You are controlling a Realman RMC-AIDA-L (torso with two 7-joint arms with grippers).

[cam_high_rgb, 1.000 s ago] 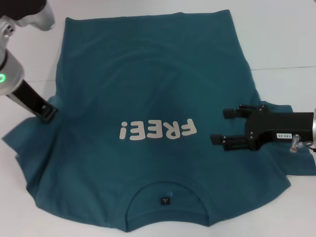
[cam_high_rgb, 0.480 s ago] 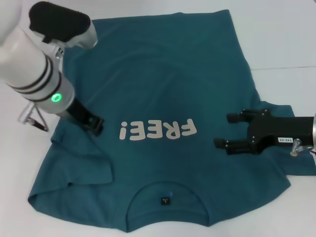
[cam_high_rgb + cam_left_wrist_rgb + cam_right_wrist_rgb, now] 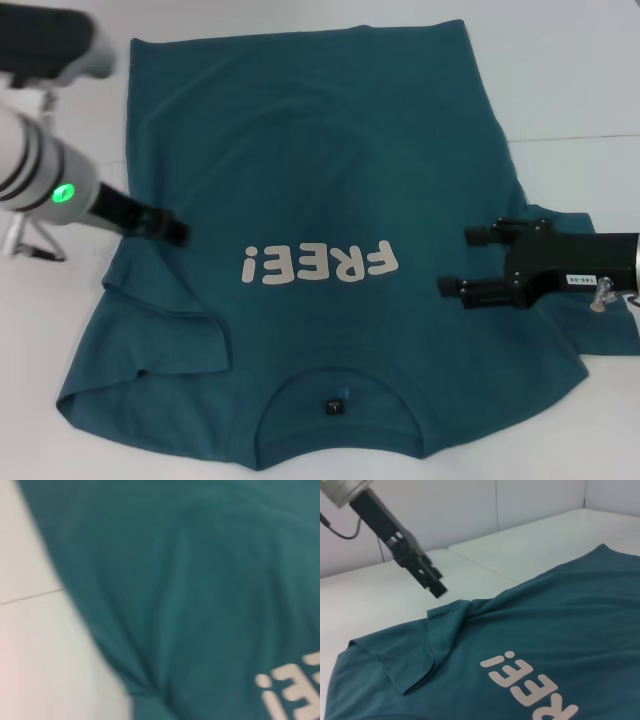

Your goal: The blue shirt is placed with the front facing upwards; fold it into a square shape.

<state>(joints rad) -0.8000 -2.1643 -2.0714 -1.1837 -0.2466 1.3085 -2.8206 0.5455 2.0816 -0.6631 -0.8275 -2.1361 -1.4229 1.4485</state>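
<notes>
White desk (image 3: 580, 80), bare around the cloth. Spread flat across most of it, front up: the blue shirt (image 3: 320, 150).

Over on the left, left gripper (image 3: 172, 231) low at the shirt's left edge, level with the print. Impossible to tell from any view whether clenched or released. Just nearer the robot, left sleeve (image 3: 170, 340) doubled inward over the body, with a loose ridge along the fold. Judged as the sleeve-tucking stage, one side done and the other pending.

On the right, right gripper (image 3: 468, 260) above the shirt's right flank, jaws apart and grasping nothing, tips pointing toward the chest. Beneath and beyond it, right sleeve (image 3: 600, 340) spread outward on the desk.

To do this step well: come down on the outer edge of the right sleeve, pinch one layer only, lift just enough to clear the body, then carry it inward to mirror the left fold. Lay it down before releasing, to avoid a bunched ridge. Keep the crease parallel to the side seam, so both long edges end up straight. Watch for dragging the whole shirt sideways.

As for orientation: collar (image 3: 340, 385) and neck label (image 3: 334, 406) nearest the robot, hem (image 3: 300, 38) at the far side. Long axis running straight away from the robot, near to far. "FREE!" print (image 3: 320, 264) crossing that axis, reading upside down in the head view.
</notes>
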